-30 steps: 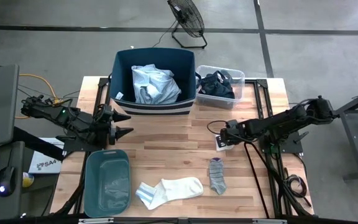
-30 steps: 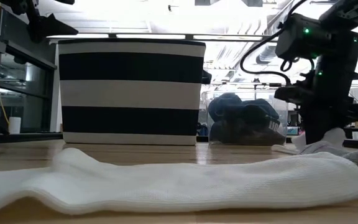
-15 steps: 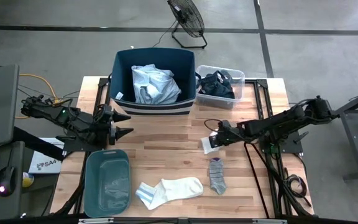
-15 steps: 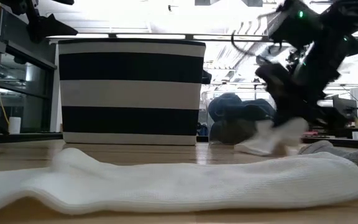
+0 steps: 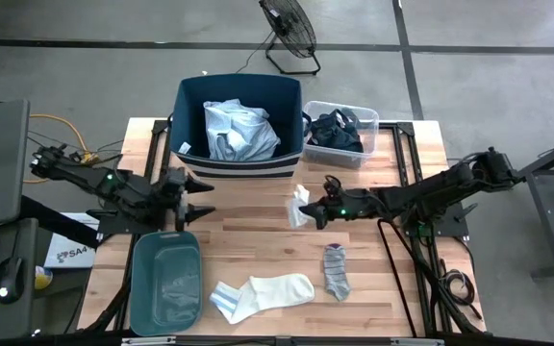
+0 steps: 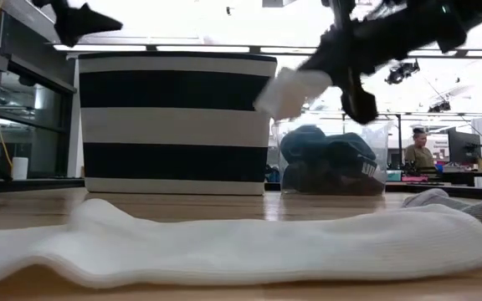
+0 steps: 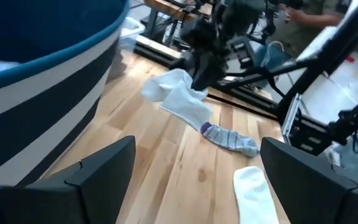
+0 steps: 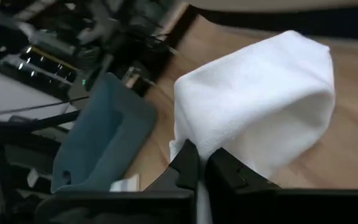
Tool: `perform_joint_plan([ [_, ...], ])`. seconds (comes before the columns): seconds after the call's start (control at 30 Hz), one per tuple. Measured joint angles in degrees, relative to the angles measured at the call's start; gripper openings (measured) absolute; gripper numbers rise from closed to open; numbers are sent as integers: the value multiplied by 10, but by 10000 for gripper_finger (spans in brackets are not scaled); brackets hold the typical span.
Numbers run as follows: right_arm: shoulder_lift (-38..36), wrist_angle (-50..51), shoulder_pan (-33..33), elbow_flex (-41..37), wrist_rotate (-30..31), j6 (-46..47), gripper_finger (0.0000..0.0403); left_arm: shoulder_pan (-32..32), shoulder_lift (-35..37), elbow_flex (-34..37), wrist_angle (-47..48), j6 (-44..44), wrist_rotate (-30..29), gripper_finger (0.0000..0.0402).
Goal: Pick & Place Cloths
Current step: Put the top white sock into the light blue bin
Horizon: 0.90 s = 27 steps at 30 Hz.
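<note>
Sock fabric is soft and light, so I pinch it anywhere: my right gripper (image 5: 317, 213) is clenched on a white sock (image 5: 299, 206), dangling limp above the surface near the navy bin (image 5: 188, 106). Left gripper (image 5: 200, 197) moves, released.

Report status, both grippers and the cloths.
Right gripper shut on white sock, lifted near navy bin. Left gripper open, moving. Nothing in the way.

Two dark, slim jointed arms with black cables and small green lights; black two-fingered left hand (image 5: 198, 196) and right hand (image 5: 317, 213).
</note>
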State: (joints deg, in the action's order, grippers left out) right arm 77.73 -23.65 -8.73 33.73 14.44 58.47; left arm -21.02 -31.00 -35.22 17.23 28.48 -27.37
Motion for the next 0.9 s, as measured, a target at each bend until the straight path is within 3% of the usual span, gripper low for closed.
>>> perform_joint_plan([
  [0.53,-1,116,-4,208,6,-236,4,0,-146,0,-233,-125,-2,340],
  [0.9,-1,114,-6,240,25,-300,4,0,-211,-16,-335,-187,-20,340],
])
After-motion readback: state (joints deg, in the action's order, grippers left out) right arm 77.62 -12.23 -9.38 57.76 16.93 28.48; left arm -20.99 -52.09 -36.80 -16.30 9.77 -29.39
